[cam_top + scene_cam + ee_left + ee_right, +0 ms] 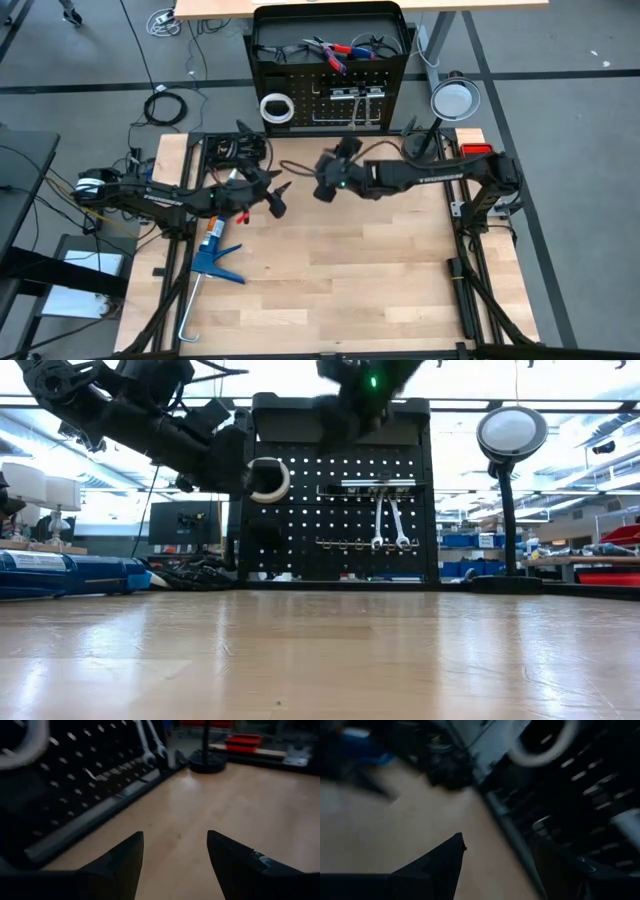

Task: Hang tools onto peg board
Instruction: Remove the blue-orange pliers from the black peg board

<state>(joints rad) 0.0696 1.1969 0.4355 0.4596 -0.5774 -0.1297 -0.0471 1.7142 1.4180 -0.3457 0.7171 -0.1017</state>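
Both claws hold nothing. Left claw, jaws spread wide, hangs over the table's far-left part. Right claw, also spread, nears the peg board at the far edge; tape roll and wrenches hang there. Pliers likely next: approach squarely. Pale wood; grey floor around.

Bare tabletop before peg board

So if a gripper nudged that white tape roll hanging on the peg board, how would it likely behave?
The white tape roll hangs by its open centre on the peg board, so it would probably swing rather than resist. It looks thin-walled, so likely light. Being round, it would probably roll if it dropped onto the table.
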